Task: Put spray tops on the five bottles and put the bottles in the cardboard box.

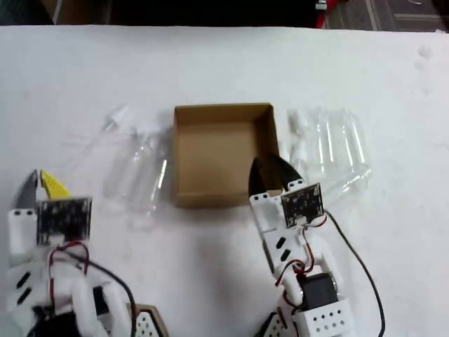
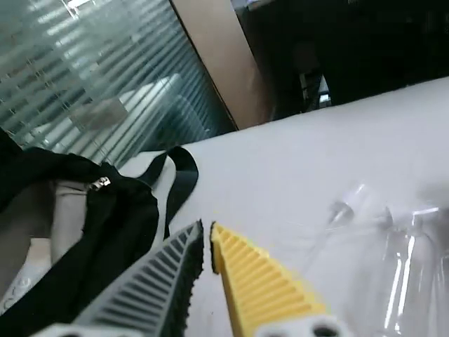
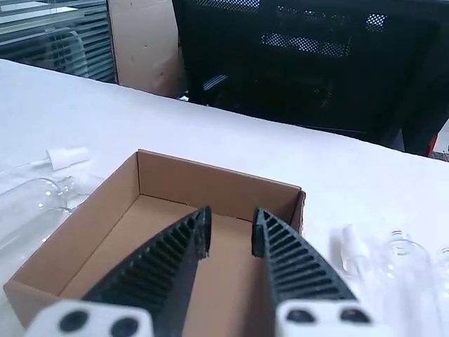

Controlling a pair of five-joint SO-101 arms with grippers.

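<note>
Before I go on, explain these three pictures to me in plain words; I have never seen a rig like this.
These are two small robot arms at a white table. One picture looks down from above. The other two come from a camera on each arm's wrist, looking along its end effector, the part that grasps. The left end effector, with one grey and one yellow finger, is shut and holds nothing. The right end effector, with black fingers, is open, holds nothing, and sits at the near edge of an open cardboard box. Clear bottles lie on their sides left of the box, and more bottles lie right of it. A loose spray top lies beside the left ones.
</note>
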